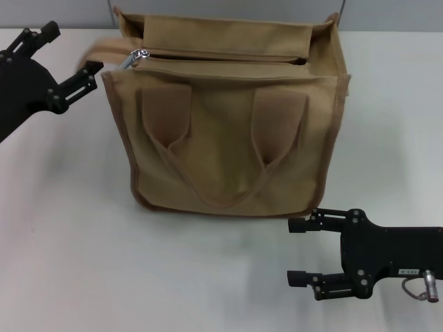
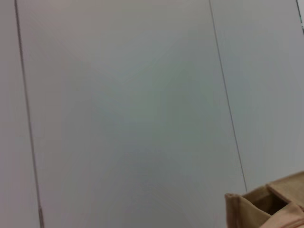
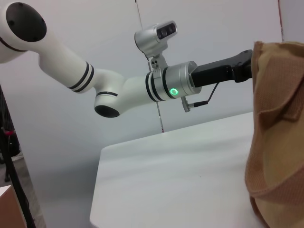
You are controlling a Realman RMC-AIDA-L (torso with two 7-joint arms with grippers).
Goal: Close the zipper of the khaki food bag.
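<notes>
The khaki food bag (image 1: 228, 131) stands upright in the middle of the white table, one looped handle hanging down the front. The zipper (image 1: 221, 59) runs along its top with a dark gap beside it. Its silver slider (image 1: 136, 57) sits at the bag's left end. My left gripper (image 1: 69, 54) is open, just left of the bag's top corner and close to the slider, touching nothing. My right gripper (image 1: 297, 252) is open and empty, low over the table in front of the bag's right bottom corner. The bag also shows in the left wrist view (image 2: 266, 206) and the right wrist view (image 3: 278, 118).
The white table (image 1: 76, 228) spreads around the bag. A pale wall stands behind it (image 2: 123, 95). The right wrist view shows my left arm (image 3: 123, 88) reaching toward the bag, with its black gripper body (image 3: 223, 71) partly hidden behind the bag.
</notes>
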